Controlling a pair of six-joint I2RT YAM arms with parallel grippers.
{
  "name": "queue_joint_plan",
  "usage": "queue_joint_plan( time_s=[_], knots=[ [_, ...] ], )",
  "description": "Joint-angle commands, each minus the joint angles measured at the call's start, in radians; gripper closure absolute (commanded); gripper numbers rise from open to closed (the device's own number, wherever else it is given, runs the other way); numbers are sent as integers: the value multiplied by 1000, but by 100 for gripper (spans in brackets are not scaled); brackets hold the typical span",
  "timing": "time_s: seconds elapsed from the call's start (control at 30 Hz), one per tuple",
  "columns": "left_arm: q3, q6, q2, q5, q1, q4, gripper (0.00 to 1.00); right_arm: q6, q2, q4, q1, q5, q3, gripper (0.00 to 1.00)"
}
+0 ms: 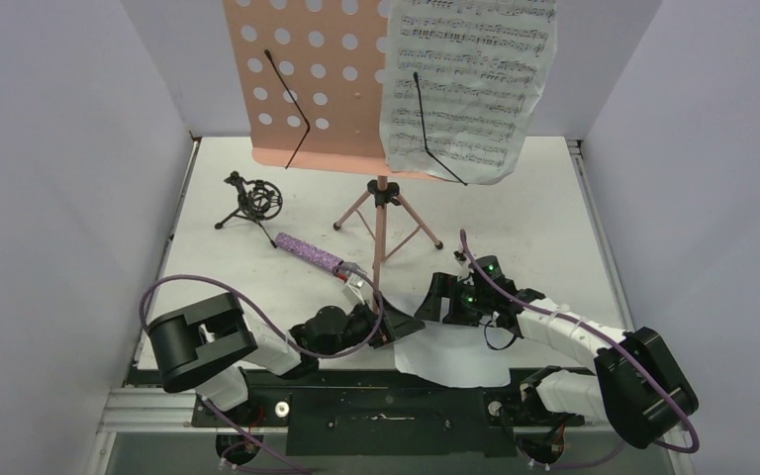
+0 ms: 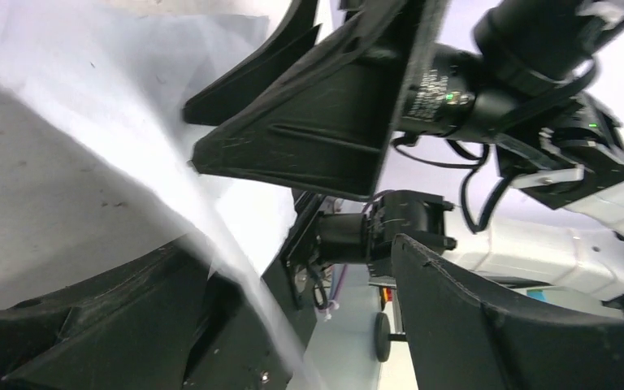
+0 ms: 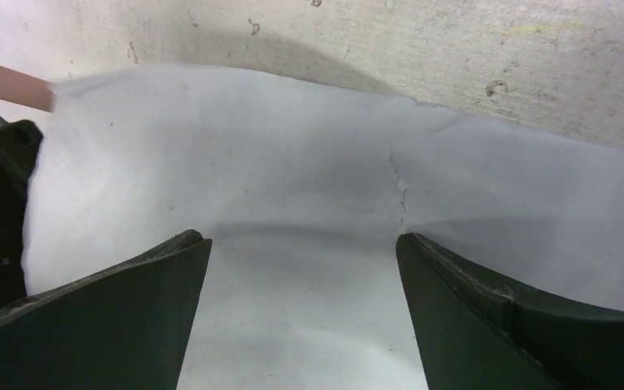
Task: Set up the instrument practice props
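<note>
1. The loose sheet-music page (image 1: 465,361) is found on the table, on the near side of the music stand (image 1: 381,213), with one edge curled up.
2. It is judged light, limp and tear-prone; a small tear (image 3: 398,183) is seen. A lifted edge is best pinched.
3. The left gripper (image 1: 401,329) is spread at that edge, and nothing is pinched.
4. The right gripper (image 3: 302,244) is spread wide over the page, and nothing is held.
5. The microphone (image 1: 312,255) is seen lying left of the stand's legs.
</note>
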Motion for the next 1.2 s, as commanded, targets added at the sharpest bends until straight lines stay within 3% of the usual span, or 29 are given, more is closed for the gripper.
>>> queue_joint_plan(
  time_s=[0.0,0.27,0.57,0.67,0.9,0.93,1.17],
  knots=[
    [-8,24,-99,-47,-7,40,20,-4,11,-71,-10,28,-27,10],
    [-50,62,-230,-158,-12,-160,25,-6,3,-62,-20,25,-22,10],
    [-3,71,-52,-113,-12,-79,32,-12,-3,-60,-28,17,-5,10],
    [-4,71,-17,-115,-13,-20,45,-12,-17,-56,-31,18,6,10],
    [43,205,-64,-109,-18,-74,97,-41,-89,-82,-33,40,64,10],
    [53,236,-82,-110,-19,-100,100,-49,-106,-94,-34,51,80,10],
    [90,467,-339,-156,-19,-316,100,-88,-252,-186,-40,142,195,10]
  ],
)
